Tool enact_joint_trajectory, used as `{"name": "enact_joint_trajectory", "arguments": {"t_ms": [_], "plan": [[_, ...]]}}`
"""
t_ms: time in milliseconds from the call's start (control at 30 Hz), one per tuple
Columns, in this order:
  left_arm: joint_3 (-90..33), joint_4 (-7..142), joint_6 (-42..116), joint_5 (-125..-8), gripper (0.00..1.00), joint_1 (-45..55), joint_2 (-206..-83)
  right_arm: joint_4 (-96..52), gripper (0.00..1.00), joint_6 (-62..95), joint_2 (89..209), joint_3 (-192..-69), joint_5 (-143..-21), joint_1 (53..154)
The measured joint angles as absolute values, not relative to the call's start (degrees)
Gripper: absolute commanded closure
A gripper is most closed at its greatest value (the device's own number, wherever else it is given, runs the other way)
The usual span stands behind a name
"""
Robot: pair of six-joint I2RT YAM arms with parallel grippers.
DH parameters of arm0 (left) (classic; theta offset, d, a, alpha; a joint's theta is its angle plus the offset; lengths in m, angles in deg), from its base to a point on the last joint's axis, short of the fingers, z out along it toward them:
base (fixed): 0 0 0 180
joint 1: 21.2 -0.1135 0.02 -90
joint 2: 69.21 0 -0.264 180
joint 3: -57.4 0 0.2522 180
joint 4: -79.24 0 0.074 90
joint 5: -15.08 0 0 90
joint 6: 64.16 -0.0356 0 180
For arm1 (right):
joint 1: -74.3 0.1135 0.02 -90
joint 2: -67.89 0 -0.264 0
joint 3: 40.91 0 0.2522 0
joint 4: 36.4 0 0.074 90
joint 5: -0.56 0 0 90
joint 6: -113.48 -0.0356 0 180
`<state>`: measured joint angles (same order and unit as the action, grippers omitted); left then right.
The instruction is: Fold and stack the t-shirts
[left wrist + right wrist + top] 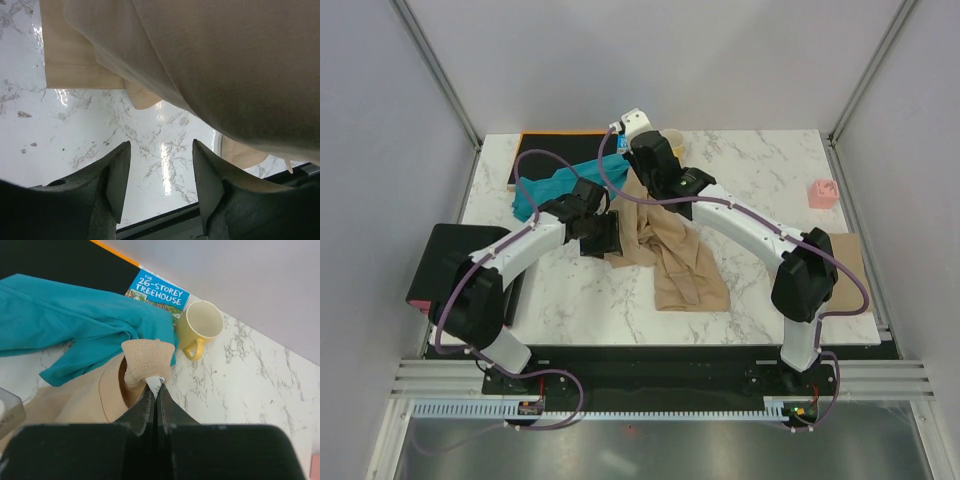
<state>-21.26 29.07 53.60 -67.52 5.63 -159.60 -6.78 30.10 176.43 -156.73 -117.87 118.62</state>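
White marble table (760,160), grey walls (670,60), tan t-shirt (680,265) crumpled centre

A white marble-patterned table top (760,180) with thin grey veins fills the middle of the top view. Plain pale grey walls (650,60) close it at the back and on both sides. Slanted aluminium frame posts (435,65) stand at the two far corners. The table surface is glossy and shows bright patches of reflected light (167,175). At the near edge lies a flat black base plate (650,365), then a white slotted rail (650,408). Below it is a blurred grey surface (650,455), perhaps the floor.
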Motion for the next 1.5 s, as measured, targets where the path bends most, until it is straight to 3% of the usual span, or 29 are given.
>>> {"name": "enact_joint_trajectory", "arguments": {"t_ms": [500, 1167, 1300, 1367, 1500], "plan": [[-16.52, 34.36, 55.4, -69.18, 0.45, 8.06, -161.98, -7.48, 1.0, 30.29, 173.52, -154.2, -119.03, 117.83], [-12.83, 35.15, 56.62, -76.79, 0.45, 8.19, -142.73, 0.87, 1.0, 18.93, 160.03, -129.96, -135.35, 111.84], [-13.33, 33.95, 56.62, -79.32, 0.44, 8.19, -140.04, 5.54, 0.65, 14.36, 160.6, -129.56, -135.83, 109.46], [-13.96, 33.42, 56.62, -80.52, 0.44, 8.19, -139.36, 7.95, 0.59, 12.33, 160.86, -129.56, -135.55, 108.3], [-14.55, 32.59, 56.62, -82.56, 0.43, 8.19, -138.27, 10.77, 0.58, 9.86, 160.19, -128.38, -135.38, 106.55]]}}
